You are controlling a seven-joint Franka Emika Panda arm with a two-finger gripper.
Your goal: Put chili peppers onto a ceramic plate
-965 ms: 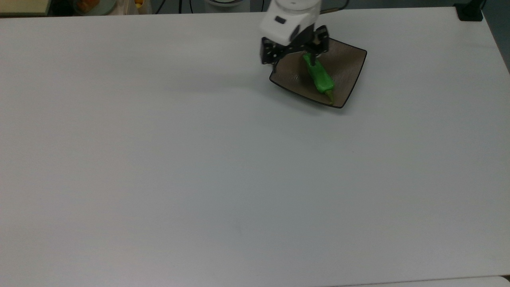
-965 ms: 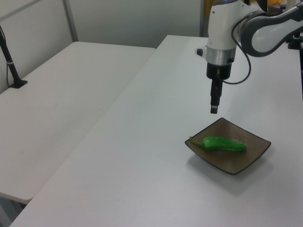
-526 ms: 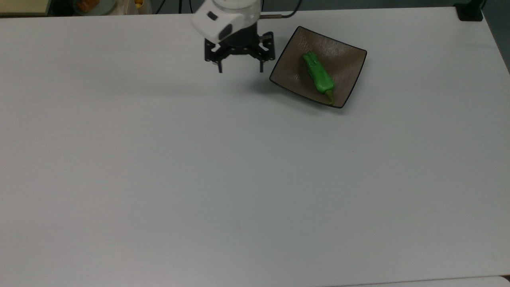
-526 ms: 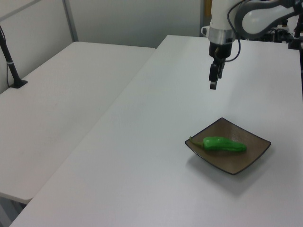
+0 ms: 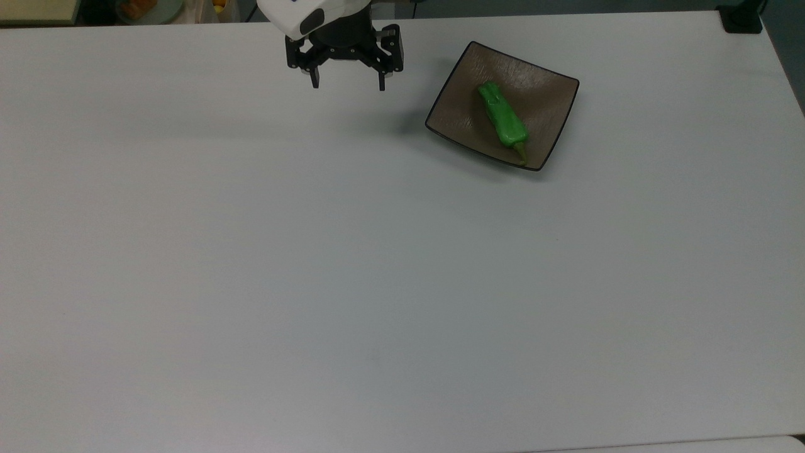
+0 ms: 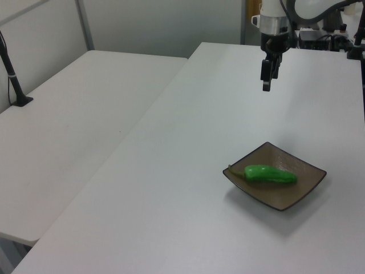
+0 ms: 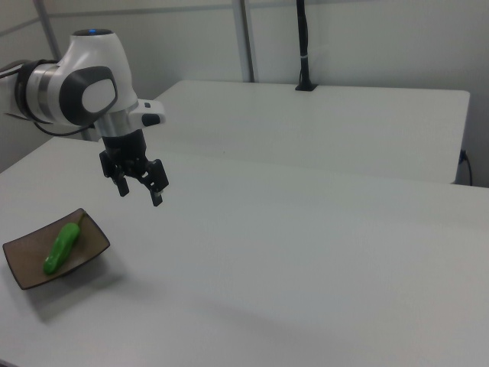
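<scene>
A wide white table (image 5: 352, 264) carries a square brown ceramic plate (image 5: 547, 104), which sits near the table's far edge in the top view, toward that edge's right corner. Its black-rimmed corner points at the edge. A second white table (image 6: 85, 114) stands alongside.

Place: a robotics lab or test room.
Tables: plain white table (image 6: 171, 171), a second one (image 6: 74, 108) just beside it.
Walls: bare grey panels (image 7: 359, 38).
Fixtures: black clamped pole (image 7: 303, 46); white robot arm (image 7: 84, 76) with cables.
</scene>
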